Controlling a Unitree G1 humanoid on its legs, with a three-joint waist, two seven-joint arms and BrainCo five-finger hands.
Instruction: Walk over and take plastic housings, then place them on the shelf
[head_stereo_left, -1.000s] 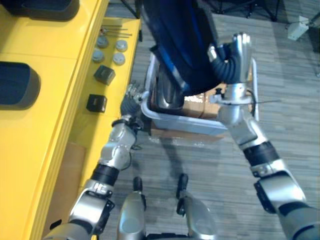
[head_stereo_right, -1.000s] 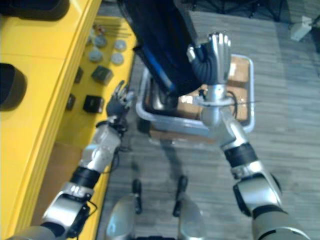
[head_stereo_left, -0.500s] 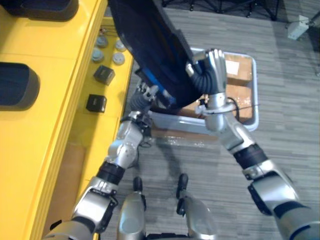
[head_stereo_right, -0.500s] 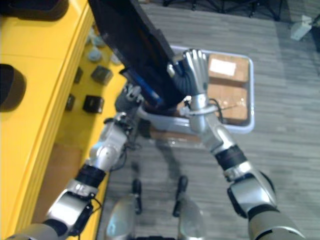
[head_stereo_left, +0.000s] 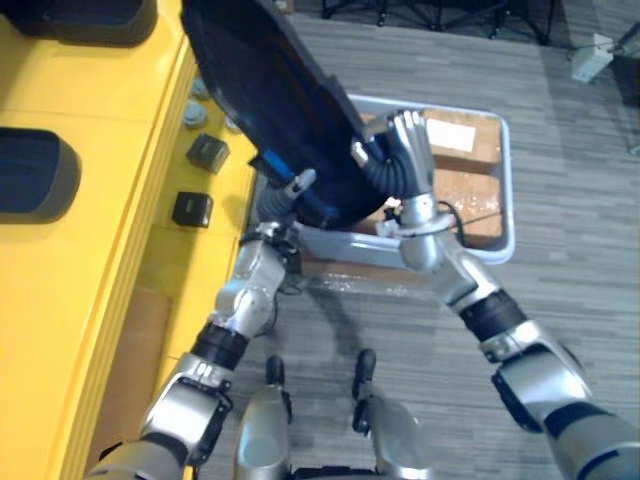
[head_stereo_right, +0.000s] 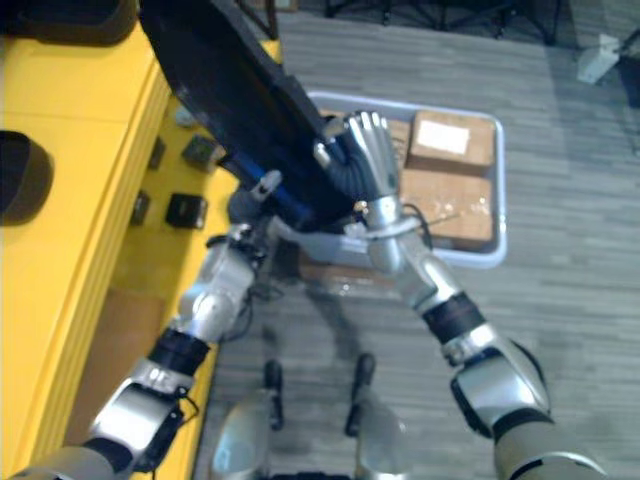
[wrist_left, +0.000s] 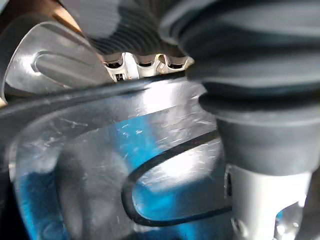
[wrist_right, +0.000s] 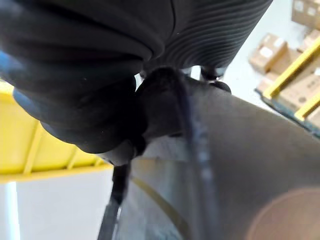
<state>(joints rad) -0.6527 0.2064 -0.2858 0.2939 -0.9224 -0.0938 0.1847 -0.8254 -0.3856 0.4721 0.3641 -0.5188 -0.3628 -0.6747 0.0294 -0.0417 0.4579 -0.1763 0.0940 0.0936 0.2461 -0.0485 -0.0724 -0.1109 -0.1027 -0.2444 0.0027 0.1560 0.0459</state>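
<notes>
A: Housing: where?

B: Housing (head_stereo_left: 270, 90) is in the air between both hands, just off the shelf's (head_stereo_left: 90, 250) front edge. It is tilted, with the upper end leaning over the shelf. Blue inner face shows at the low end.

A: Hands?

B: Right hand (head_stereo_left: 410, 150) grips the rim on the side away from the shelf. Its fingers are closed over the rim, with the thumb on the other side. Left hand (head_stereo_left: 280, 195) is at the low end, on the shelf side. Can't tell its grip; the housing's wall hides it.

A: Around it?

B: Bin (head_stereo_left: 511, 190) with boxes (head_stereo_left: 465, 135) sits on the floor, near the shelf's front. Black blocks (head_stereo_left: 192, 207) are on the shelf's lower level, near the housing's low end. A stored dark part (head_stereo_left: 35, 170) lies on the shelf's top level, well in from the edge.

A: Step in hand?

B: My read: carrying it across to the shelf.
- The right hand pinches the rim, with the left hand at the low end, so move both arms together.
- More tilt and it could slide out of the right hand's grip.
- Clear the shelf's lip before lowering.
- Aim for bare yellow, off the blocks and beside the stored part.
- Set the low end down first, and ease off only once the shelf carries it.
</notes>
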